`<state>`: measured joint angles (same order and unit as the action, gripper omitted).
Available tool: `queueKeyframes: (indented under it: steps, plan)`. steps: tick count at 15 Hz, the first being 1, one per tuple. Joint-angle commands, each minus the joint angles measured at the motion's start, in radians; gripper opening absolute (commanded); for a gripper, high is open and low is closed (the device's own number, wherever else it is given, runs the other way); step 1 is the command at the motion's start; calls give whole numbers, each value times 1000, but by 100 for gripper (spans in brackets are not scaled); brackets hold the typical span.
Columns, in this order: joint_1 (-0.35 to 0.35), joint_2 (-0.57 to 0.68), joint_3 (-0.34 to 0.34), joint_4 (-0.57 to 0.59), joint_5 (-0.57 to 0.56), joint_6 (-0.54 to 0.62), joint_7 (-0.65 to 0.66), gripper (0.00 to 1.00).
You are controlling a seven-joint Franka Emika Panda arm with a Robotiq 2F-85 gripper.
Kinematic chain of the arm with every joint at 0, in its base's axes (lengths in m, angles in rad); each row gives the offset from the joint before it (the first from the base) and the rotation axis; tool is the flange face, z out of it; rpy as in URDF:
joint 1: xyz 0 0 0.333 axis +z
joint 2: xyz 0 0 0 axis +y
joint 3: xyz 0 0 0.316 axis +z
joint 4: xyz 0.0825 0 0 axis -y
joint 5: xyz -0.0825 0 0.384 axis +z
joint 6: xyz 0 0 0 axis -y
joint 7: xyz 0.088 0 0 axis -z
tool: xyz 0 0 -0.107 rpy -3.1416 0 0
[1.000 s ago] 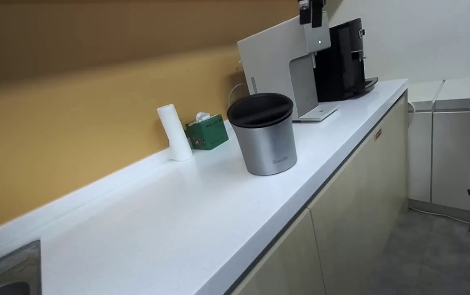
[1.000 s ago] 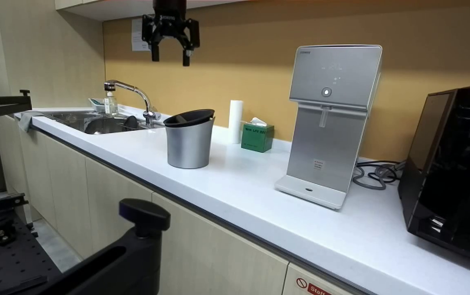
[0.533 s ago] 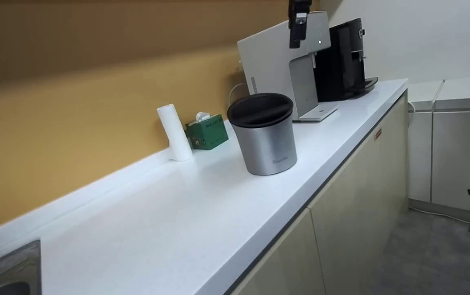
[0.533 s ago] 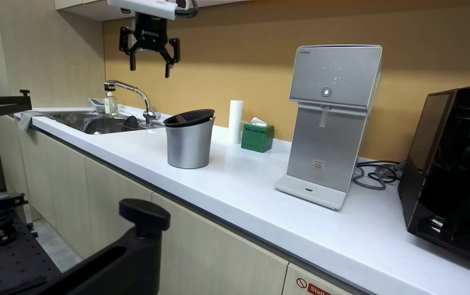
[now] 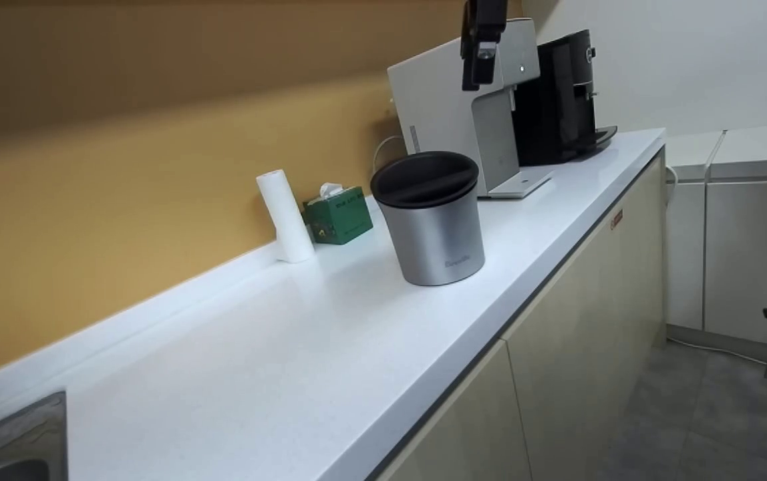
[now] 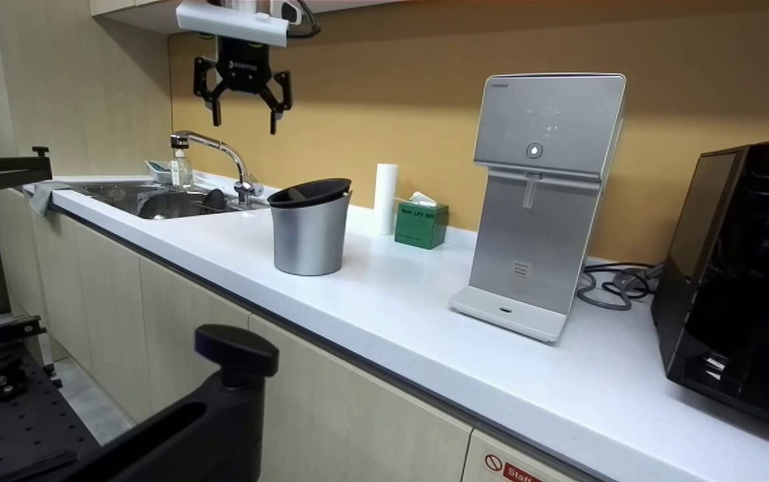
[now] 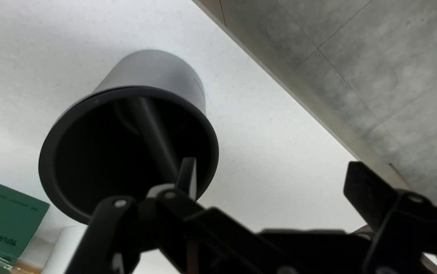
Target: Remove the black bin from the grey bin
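Observation:
The black bin (image 5: 417,179) sits nested inside the grey bin (image 5: 438,244), with its thick rim resting over the grey top and a bar across its opening. In an exterior view the black bin (image 6: 321,191) tops the grey bin (image 6: 309,237), which stands upright on the counter. My gripper (image 6: 244,128) is open and empty, well above the bins and to the sink side of them. In the wrist view my gripper (image 7: 271,163) shows spread fingers; one finger overlaps the rim of the black bin (image 7: 100,167) in the picture, but is apart from it. The grey bin (image 7: 157,68) shows behind it.
A green tissue box (image 6: 421,224) and a white paper roll (image 6: 385,199) stand by the wall. A grey water dispenser (image 6: 532,221) and a black machine (image 6: 753,288) stand farther along the counter (image 6: 384,321). A sink (image 6: 177,204) with a faucet (image 6: 240,181) lies at the far end.
My gripper has come lower and moved toward the sink side, mostly in the first half second, staying open. The bins have not moved.

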<state>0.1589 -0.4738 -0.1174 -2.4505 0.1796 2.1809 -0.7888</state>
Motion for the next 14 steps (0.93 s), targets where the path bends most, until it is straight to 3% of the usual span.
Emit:
queueKeyframes:
  steps: [1, 9, 14]
  plan:
    - [-9, 11, 27, 7, -51, 16, -8, 100]
    - [30, 139, 123, 2, -221, 245, -80, 100]
    - [21, 268, 147, 57, -271, 252, -84, 100]
